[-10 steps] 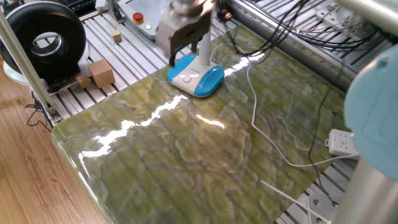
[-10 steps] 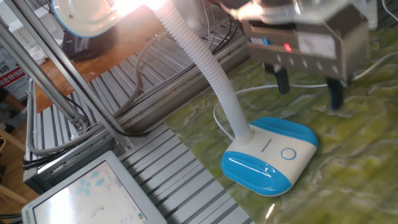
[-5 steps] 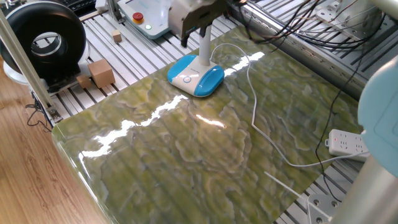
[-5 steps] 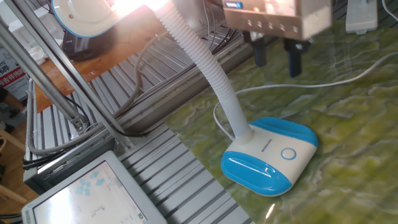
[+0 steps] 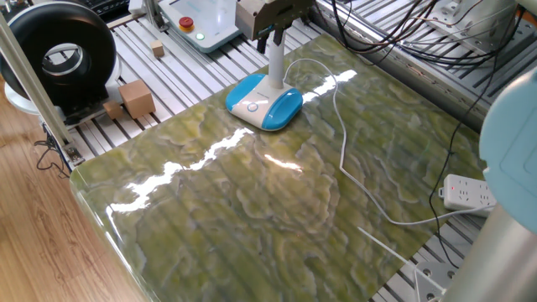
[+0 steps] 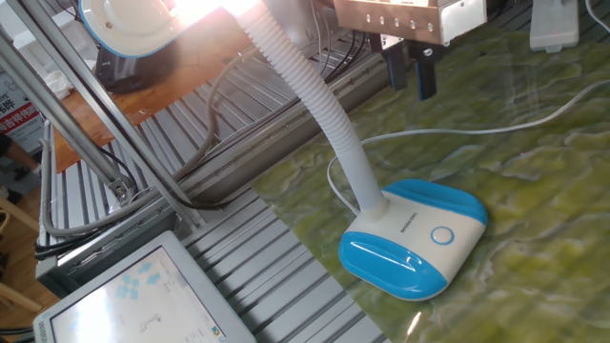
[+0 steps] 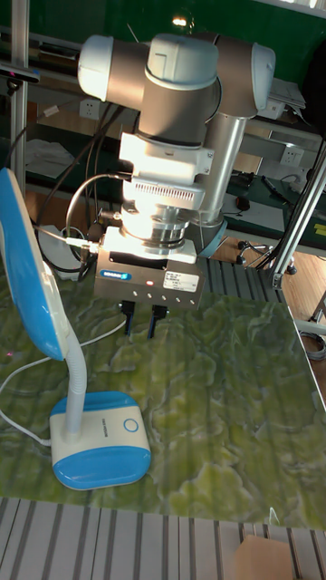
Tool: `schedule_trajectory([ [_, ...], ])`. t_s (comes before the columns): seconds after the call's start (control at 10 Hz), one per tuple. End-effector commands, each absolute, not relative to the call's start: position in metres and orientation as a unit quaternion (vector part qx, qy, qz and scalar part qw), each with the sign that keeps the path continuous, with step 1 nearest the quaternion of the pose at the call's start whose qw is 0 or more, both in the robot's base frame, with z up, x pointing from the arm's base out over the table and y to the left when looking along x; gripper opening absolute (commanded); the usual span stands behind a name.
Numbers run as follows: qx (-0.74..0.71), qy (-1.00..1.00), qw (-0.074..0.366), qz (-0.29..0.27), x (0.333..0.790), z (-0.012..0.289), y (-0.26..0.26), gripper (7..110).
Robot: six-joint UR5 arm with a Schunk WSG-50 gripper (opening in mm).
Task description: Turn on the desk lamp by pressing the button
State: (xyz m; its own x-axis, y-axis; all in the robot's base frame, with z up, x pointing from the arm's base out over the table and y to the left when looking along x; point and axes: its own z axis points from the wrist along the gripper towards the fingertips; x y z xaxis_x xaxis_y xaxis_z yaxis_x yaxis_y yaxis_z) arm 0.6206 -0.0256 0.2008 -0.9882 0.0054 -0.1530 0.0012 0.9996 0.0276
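At the front of the green table [image 7: 226,408], closest in the tall fixed view, sits the desk lamp [image 7: 95,449] on its blue and white base. The button [image 7: 129,425] is the tiny ring on the white top of that base, on the side away from the stem [image 7: 80,385]. The stem goes up from the back of the base and bends over to the lamp's big head. Further back and higher up hangs the pincer [image 7: 143,322]. Its two dark fingers point down with a small gap between them, so it is a little open and holds nothing. It is up in the air behind the base, well apart from the button and not over it. I think the job right now is to bring the pincer over the button and push. To do it well, the arm should come forward until one fingertip is right over the little ring, then go straight down. The button is very small, so the aim must be careful. The push should be soft and short, because a hard or slanted push could slide the light base or tip it. The pincer should also keep away from the stem on its way down. I cannot tell for sure whether the lamp is lit.
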Motion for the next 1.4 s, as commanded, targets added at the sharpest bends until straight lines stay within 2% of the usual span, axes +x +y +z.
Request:
schedule_trajectory([
  [0.0,0.007,0.995,0.097,0.017,0.6316,0.2018,-0.0191,7],
  [1.3,0.000,0.996,0.090,0.007,0.6249,0.1975,-0.0174,7],
])
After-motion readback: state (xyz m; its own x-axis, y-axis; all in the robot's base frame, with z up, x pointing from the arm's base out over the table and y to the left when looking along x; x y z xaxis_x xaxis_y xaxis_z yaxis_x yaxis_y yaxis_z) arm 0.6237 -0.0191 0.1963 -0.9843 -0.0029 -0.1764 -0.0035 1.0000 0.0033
